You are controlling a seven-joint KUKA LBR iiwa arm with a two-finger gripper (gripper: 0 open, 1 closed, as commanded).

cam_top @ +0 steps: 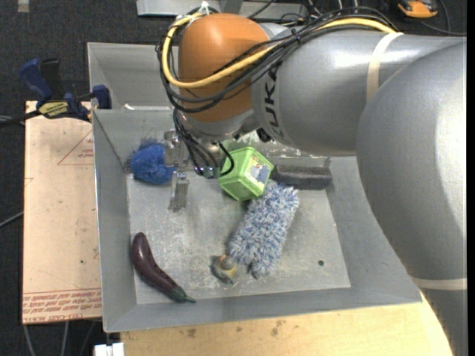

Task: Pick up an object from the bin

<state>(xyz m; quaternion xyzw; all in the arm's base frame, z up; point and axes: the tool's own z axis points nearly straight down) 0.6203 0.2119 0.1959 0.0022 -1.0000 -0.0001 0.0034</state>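
My gripper (177, 197) hangs low over the bin's left half, just above the bare floor. A fuzzy blue ball (149, 163) lies close to its left, against the bin's left wall. To its right sits a light green box (245, 173) with a printed label, tilted on one edge. Nothing shows in the gripper.
A blue-and-white shaggy duster (265, 227) lies diagonally right of centre, its small end (223, 269) near the front wall. A dark purple eggplant (153, 266) rests in the front left corner. A dark grey block (304, 176) lies to the right of the green box. The arm covers the bin's right and back.
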